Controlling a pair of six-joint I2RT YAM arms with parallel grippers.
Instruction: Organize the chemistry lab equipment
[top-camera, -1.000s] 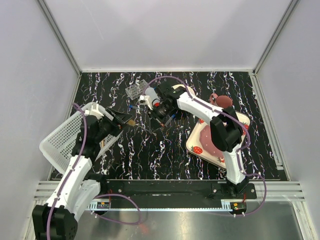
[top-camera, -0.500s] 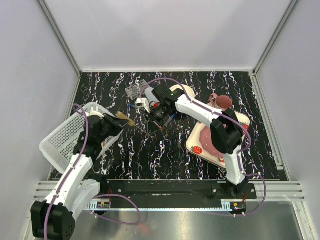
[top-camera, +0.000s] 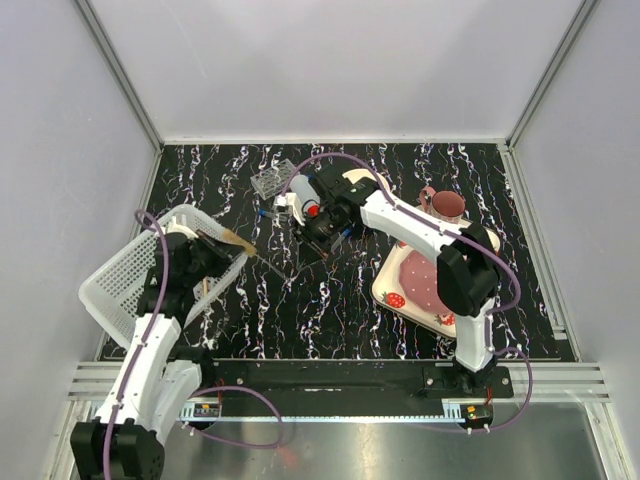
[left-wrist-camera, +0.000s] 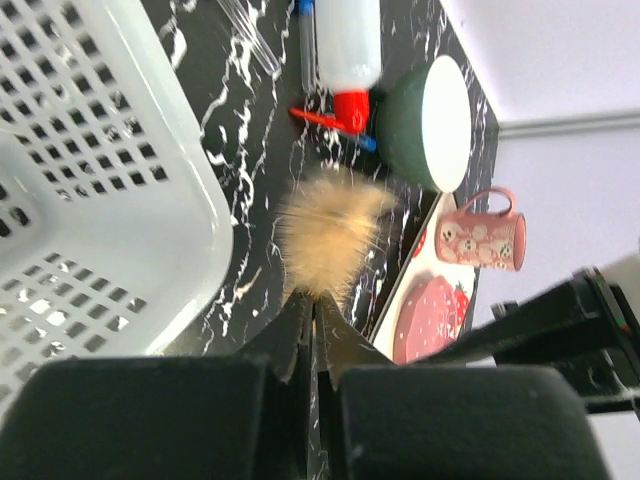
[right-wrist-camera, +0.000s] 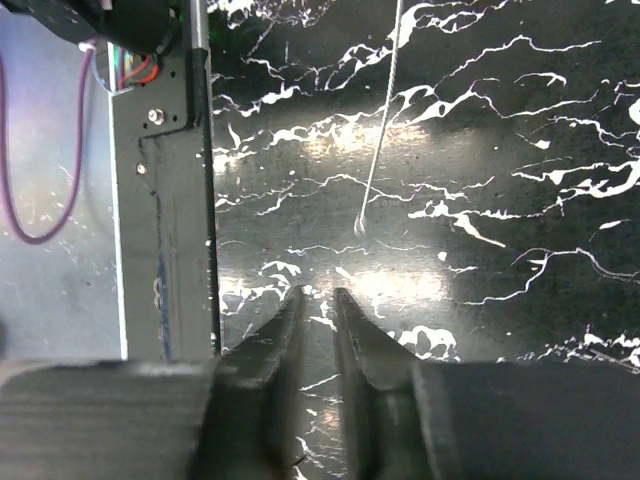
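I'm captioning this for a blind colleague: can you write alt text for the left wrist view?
The left pincer is shut on a blurred tan bundle, beside a white mesh basket and above a black marbled table. Beyond lie a red-capped white squeeze bottle, a bowl, and a pink mug.

Open tabletop (top-camera: 320, 300) between white basket (top-camera: 120, 275) and strawberry plate (top-camera: 392, 280); squeeze bottle (left-wrist-camera: 347, 45) farther back.

No words, numbers, labels or brand marks can be read in any of the three views. In the left wrist view, no lettering can be made out on the white squeeze bottle with red cap (left-wrist-camera: 348, 40) at the top. The pink mug (left-wrist-camera: 480, 240) and the plate (left-wrist-camera: 428, 325) at right are printed with small pictures only.
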